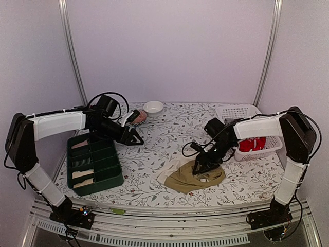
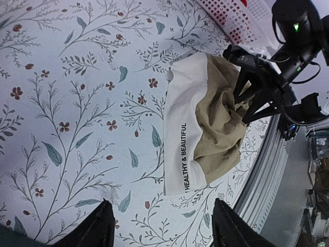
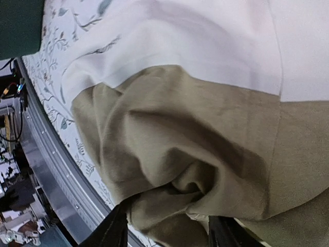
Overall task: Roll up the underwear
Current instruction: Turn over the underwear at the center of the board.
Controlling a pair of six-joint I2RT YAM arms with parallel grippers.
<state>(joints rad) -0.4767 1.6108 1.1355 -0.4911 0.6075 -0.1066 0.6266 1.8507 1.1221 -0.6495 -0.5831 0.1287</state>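
Top external: khaki underwear (image 1: 191,177) lies crumpled on the tabletop (image 1: 154,154), lower centre of frame, not rolled yet. Right gripper (image 1: 199,168) is planted on its middle. Right wrist view shows a wad of khaki cloth filling the gap between the fingers (image 3: 115,231) with creases converging there, but the fingers are opening, so I read it as letting go of the garment. Left gripper (image 1: 138,139) hangs over bare tabletop at centre left, well apart from the garment. Left wrist view has its fingers (image 2: 100,226) spread wide with nothing between, probably free to pin the other edge. Cloth is soft, thin, matte knit that holds loose folds. The broad smooth cream waistband (image 2: 177,139) has black lettering and lies flat. Red underwear (image 1: 252,144) sits in the white mesh basket (image 1: 241,109), right of frame.
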